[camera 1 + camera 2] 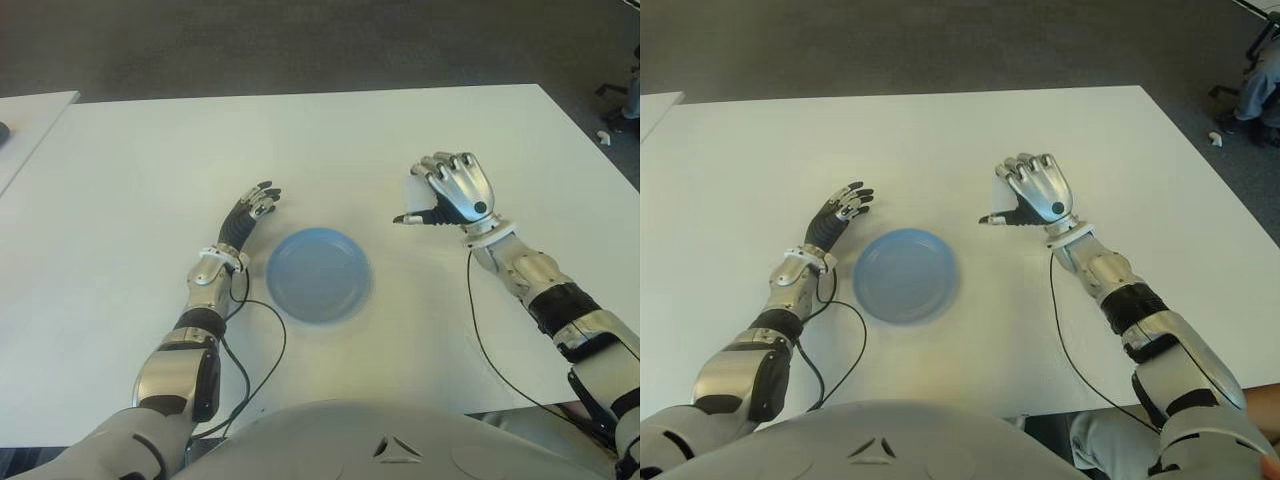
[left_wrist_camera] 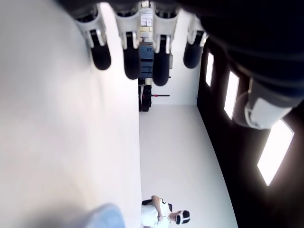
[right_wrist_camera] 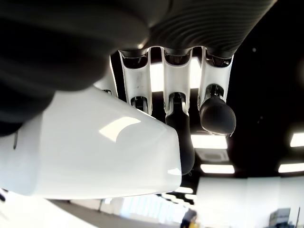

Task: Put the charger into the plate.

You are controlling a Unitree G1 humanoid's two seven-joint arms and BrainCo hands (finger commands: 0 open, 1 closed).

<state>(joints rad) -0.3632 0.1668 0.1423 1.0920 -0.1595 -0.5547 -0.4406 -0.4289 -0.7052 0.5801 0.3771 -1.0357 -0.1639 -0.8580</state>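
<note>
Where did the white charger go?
The charger is inside the right hand, on the robot's right side of the blue plate, with the fingers wrapped around it.

The plate (image 1: 318,273) sits on the counter (image 1: 120,200) near its middle, between the two hands. The left hand (image 1: 252,210) lies just left of the plate. The right hand (image 1: 452,190) is to the plate's right and farther back, with the charger (image 3: 95,152) in it.
</note>
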